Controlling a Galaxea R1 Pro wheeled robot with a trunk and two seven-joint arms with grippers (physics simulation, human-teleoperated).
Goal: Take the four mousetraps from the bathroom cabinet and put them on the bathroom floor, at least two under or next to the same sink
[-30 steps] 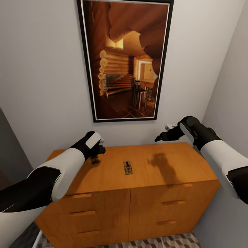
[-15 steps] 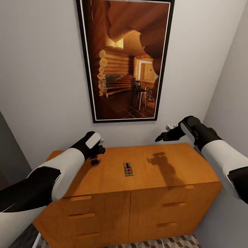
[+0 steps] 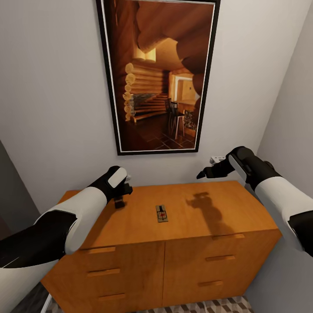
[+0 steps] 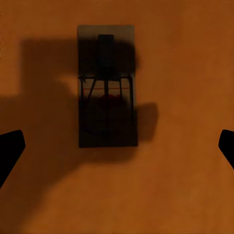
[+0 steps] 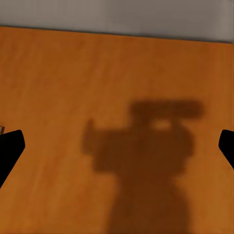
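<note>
The left gripper (image 3: pixel 119 201) hangs low over the left part of the cabinet (image 3: pixel 130 265) top, and its wrist camera looks straight down on a mousetrap (image 4: pixel 106 85) lying in the gripper's shadow — the two dark fingertips sit wide apart at the edges of that view, open and holding nothing. The right gripper (image 3: pixel 203 174) hovers above the right rear of the surface, also spread open and empty, with bare wood and its own shadow beneath it.

In the head view one mousetrap (image 3: pixel 161 213) lies flat near the middle of the cabinet top, between the two arms; whether this is the one under the left gripper I cannot tell. No trap is lifted, and none lies on the strip of patterned bathroom floor (image 3: pixel 204 305) at the cabinet's foot. Judged from this, the carrying is all still ahead — the other traps and the sink are out of frame.

No brand, label or legible writing appears; the trap bears only a red mark.
</note>
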